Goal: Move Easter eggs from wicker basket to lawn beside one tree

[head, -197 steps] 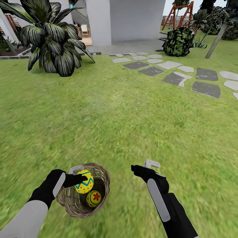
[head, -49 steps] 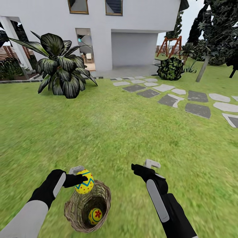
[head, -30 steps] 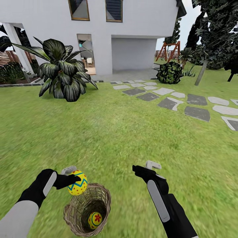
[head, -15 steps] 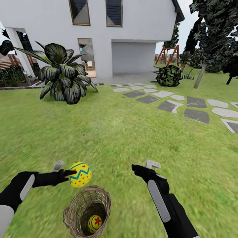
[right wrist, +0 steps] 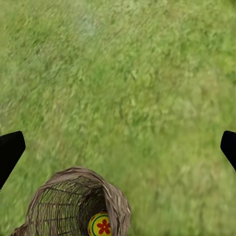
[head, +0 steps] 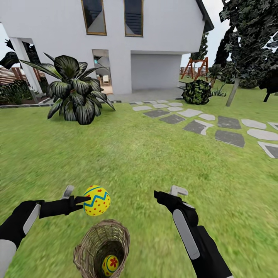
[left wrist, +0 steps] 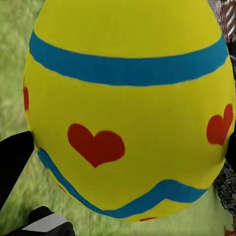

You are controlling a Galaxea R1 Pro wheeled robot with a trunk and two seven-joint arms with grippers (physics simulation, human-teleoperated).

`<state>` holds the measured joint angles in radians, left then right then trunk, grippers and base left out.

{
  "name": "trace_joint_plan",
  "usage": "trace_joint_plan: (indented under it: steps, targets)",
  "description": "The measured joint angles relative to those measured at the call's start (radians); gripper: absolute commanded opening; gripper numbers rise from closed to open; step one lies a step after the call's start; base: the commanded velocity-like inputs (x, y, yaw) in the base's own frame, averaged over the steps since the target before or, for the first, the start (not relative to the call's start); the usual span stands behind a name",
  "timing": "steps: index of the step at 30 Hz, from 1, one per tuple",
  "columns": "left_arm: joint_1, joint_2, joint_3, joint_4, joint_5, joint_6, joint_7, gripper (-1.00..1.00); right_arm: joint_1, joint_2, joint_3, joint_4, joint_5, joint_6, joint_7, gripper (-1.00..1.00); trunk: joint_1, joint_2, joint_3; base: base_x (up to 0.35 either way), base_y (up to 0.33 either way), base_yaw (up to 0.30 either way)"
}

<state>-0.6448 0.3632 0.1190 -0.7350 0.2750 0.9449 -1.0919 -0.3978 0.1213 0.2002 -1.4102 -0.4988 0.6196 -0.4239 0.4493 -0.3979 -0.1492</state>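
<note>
One Easter egg [head: 97,200] now hangs clear of the wicker basket [head: 101,247], pinched in the left gripper [head: 79,197] at the lower left of the frame, having swung up and off the rim over the last seconds. A second egg [head: 110,265] lies deep in the basket; a third cannot be seen. At lower centre, the right gripper [head: 168,193] waits spread and empty over the lawn [head: 146,154]. Judging by this, the first carry begins, with a grey-trunked tree [head: 233,90] standing far off at upper right.

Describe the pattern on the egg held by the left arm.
Yellow egg with blue bands and red hearts, clearest in the left wrist view.
</note>
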Motion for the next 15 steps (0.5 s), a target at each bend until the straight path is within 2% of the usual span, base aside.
trace_joint_plan:
  steps: [15]
  targets:
    - [0.0,-0.003,-0.001,0.0,-0.004,-0.002,-0.002,-1.0,0.0,0.001,0.0,0.012,-0.001,-0.002,0.006,1.0,0.0,0.0,0.025,0.0,0.0,0.093]
